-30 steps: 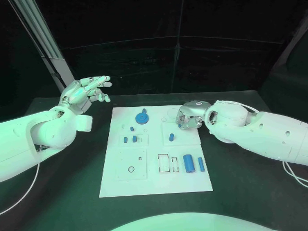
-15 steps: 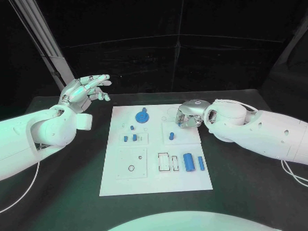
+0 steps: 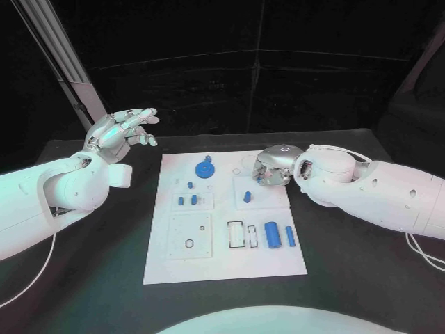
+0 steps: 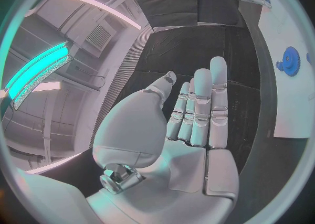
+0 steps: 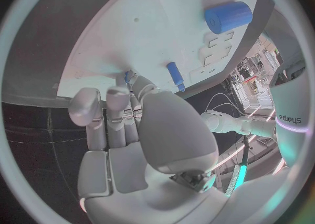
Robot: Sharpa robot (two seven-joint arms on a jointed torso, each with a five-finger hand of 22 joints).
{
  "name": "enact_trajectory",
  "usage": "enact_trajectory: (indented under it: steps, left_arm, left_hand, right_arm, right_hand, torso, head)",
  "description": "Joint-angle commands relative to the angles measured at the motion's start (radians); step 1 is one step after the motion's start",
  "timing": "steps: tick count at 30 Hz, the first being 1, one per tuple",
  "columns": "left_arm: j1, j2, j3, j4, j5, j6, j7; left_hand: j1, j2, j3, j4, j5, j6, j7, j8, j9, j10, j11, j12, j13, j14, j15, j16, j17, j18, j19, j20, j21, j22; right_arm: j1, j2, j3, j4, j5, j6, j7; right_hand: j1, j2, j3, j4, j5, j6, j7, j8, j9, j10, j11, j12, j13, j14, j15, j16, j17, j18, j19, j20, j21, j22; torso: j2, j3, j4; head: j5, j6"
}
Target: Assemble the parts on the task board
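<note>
Both hands are over the black table point(image 3: 353, 278): the left hand point(image 3: 120, 132) is raised above it beside the far left corner of the white task board point(image 3: 226, 261), fingers partly curled and close together, holding nothing. Over the board's far right part the right hand point(image 3: 269, 165) points its fingers point(image 5: 98, 114) down at the surface, but whether they pinch anything I cannot tell. On the board, a blue gear point(image 3: 206, 168) lies near the far edge, a small blue peg point(image 3: 247, 197) stands just beside the right hand, and a thick blue cylinder point(image 3: 272, 234) lies beside a thinner blue rod point(image 3: 290, 236) toward the near right.
</note>
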Motion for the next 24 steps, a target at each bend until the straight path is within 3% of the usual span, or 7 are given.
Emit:
enact_trajectory:
  steps: [1, 9, 16, 24]
  left_arm:
    - [0.001, 0.001, 0.001, -0.002, -0.009, 0.004, 0.012]
    - [0.001, 0.004, 0.001, -0.007, -0.025, 0.004, 0.018]
    - [0.001, 0.005, 0.001, -0.009, -0.027, 0.005, 0.021]
    - [0.001, 0.008, 0.001, -0.010, -0.028, 0.010, 0.027]
  left_hand:
    - [0.013, 0.002, -0.002, -0.004, 0.003, 0.006, -0.003, 0.007, 0.001, -0.004, -0.003, 0.006, -0.002, 0.003, -0.006, 0.005, -0.002, 0.014, 0.009, -0.002, 0.008, 0.003]
    - [0.016, 0.003, -0.002, -0.005, 0.003, 0.007, -0.004, 0.009, 0.001, -0.005, -0.003, 0.007, -0.003, 0.003, -0.006, 0.006, -0.002, 0.014, 0.010, -0.002, 0.010, 0.003]
    - [0.019, 0.006, 0.000, -0.006, 0.004, 0.008, -0.005, 0.010, 0.001, -0.005, -0.004, 0.007, -0.004, 0.004, -0.007, 0.006, -0.003, 0.014, 0.010, -0.003, 0.012, 0.005]
    - [0.024, 0.011, 0.003, -0.007, 0.004, 0.011, -0.006, 0.013, 0.001, -0.003, -0.005, 0.009, -0.005, 0.004, -0.008, 0.007, -0.004, 0.014, 0.010, -0.004, 0.015, 0.006]
  right_arm:
    - [-0.003, -0.002, -0.003, 0.009, -0.014, -0.076, 0.024]
    - [-0.003, -0.021, -0.002, 0.032, -0.012, -0.142, 0.038]
    - [-0.003, -0.047, -0.002, 0.060, 0.018, -0.169, 0.046]
    - [-0.003, -0.083, -0.001, 0.137, 0.120, -0.253, 0.084]
  right_hand:
    - [-0.014, -0.017, 0.042, 0.007, -0.001, 0.007, 0.000, 0.000, 0.000, 0.008, 0.003, -0.005, 0.002, 0.017, 0.000, 0.017, 0.010, -0.011, 0.000, 0.004, 0.014, 0.013]
    - [-0.040, -0.057, 0.128, 0.008, 0.004, 0.014, 0.005, 0.000, 0.001, 0.016, 0.003, -0.005, 0.002, 0.013, 0.003, 0.050, 0.025, -0.014, 0.001, 0.006, 0.035, 0.038]
    - [-0.047, -0.064, 0.150, 0.009, 0.009, 0.016, 0.006, 0.000, 0.002, 0.018, 0.004, -0.005, 0.003, 0.012, 0.003, 0.056, 0.028, -0.015, 0.001, 0.007, 0.040, 0.043]
    - [-0.058, -0.079, 0.170, 0.010, 0.021, 0.014, 0.009, 0.000, 0.002, 0.016, 0.006, -0.006, 0.002, 0.010, 0.005, 0.064, 0.031, -0.016, 0.003, 0.008, 0.046, 0.053]
  torso:
    - [0.001, 0.0010, -0.0025]
    - [0.000, 0.0008, -0.0026]
    - [0.000, 0.0008, -0.0027]
    - [0.001, 0.0006, -0.0045]
  head:
    - [0.000, 0.005]
    - [0.002, 0.007]
    - [0.004, 0.016]
    - [0.010, 0.023]
